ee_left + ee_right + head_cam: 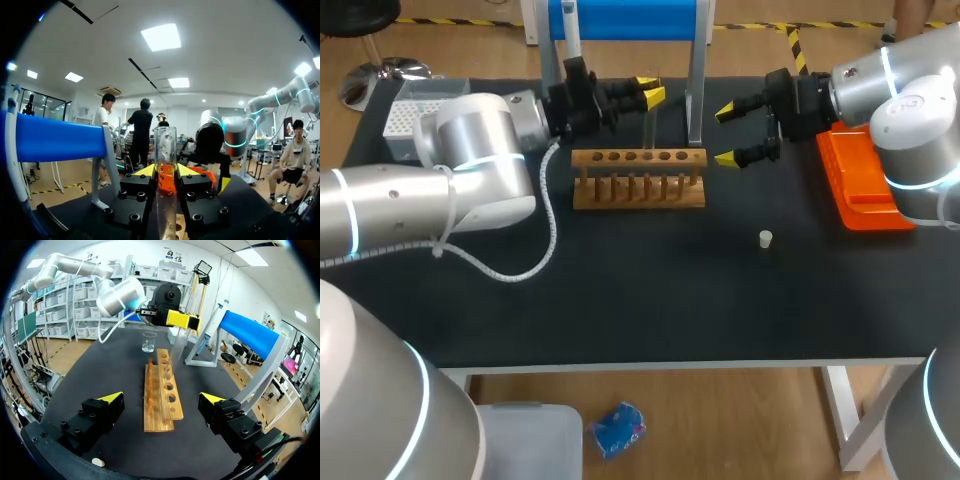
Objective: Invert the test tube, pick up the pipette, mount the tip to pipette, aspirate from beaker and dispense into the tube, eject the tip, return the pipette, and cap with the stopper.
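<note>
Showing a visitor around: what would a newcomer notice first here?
The left pincer, shut on a clear glass test tube upright at the brown wooden tube rack mid-table. Then the open right pincer beside the rack, and the orange plastic tray at the table's right.

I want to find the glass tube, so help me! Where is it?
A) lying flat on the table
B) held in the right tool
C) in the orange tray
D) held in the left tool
D: the left tool pinches the tube from both sides and holds it upright, while the right tool is open and empty.
</note>
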You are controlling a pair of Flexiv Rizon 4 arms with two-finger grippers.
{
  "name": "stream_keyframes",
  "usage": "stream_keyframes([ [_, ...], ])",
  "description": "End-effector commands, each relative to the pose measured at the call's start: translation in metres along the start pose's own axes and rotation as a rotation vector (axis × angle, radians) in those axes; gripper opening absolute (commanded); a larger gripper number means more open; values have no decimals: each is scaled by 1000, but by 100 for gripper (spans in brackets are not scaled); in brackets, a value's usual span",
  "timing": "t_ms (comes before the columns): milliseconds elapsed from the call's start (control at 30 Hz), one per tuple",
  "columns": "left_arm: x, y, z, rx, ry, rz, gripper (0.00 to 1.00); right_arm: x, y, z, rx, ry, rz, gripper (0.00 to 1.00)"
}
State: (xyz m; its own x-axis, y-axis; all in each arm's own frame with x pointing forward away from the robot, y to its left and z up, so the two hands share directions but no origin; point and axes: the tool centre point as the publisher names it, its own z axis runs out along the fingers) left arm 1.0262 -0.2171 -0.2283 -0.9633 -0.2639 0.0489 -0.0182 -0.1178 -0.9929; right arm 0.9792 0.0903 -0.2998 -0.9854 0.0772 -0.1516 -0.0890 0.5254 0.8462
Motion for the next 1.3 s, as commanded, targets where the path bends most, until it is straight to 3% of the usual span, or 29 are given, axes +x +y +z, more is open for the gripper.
stream_keyframes([
  [33,3,6,-2,10,-7,0,0,0,0,-1,0,0,-1,100],
  [733,-1,24,-5,35,-16,2,0,0,0,-1,0,0,-1,100],
  [1300,-4,39,-9,-5,-25,-29,0,0,0,-1,0,0,-1,100],
])
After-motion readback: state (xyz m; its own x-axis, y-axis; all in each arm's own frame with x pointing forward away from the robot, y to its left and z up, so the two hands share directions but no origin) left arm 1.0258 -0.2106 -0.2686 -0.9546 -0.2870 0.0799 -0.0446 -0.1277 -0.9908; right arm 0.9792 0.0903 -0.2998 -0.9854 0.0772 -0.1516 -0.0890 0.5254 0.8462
